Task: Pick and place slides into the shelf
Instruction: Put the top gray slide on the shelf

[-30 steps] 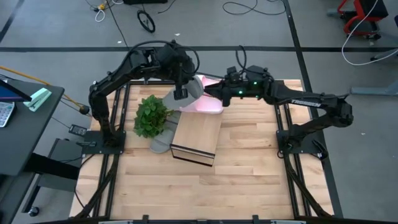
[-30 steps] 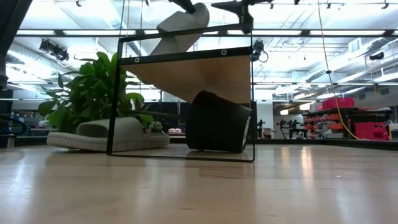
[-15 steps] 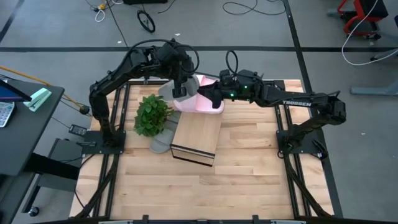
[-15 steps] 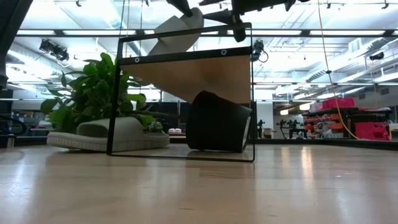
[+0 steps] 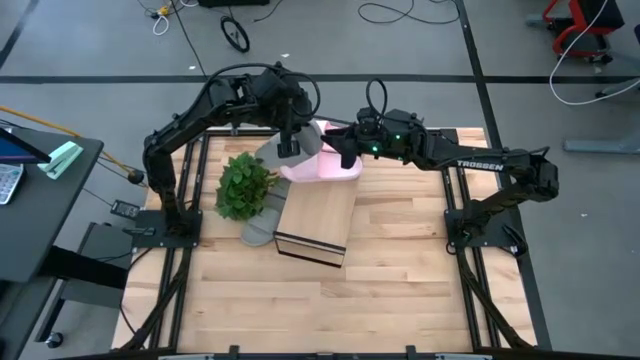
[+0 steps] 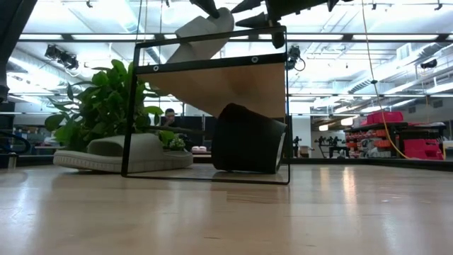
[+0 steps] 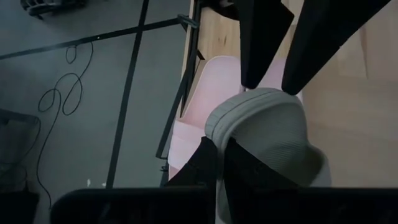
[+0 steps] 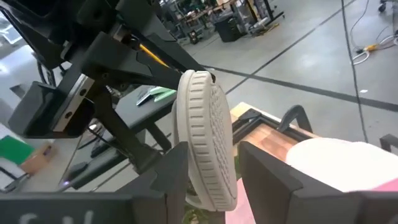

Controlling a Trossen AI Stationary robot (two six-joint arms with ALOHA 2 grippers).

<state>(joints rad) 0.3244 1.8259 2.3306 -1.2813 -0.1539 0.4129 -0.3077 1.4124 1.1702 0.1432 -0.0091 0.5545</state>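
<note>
Holding grey slide [image 5: 300,148] aloft in clamped left pincer [image 5: 290,148]; flanking its sole with spread, empty right pincer [image 5: 347,155]; shelf [image 5: 313,223] lying below.

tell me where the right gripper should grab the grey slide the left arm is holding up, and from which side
Probably the free toe end of the grey slide. The left gripper already pinches the other end and holds it on edge in the air above the pink slide. The right gripper stands open with a finger on each flat side, so closing across sole and top, coming from the right arm's side, looks best.
</note>
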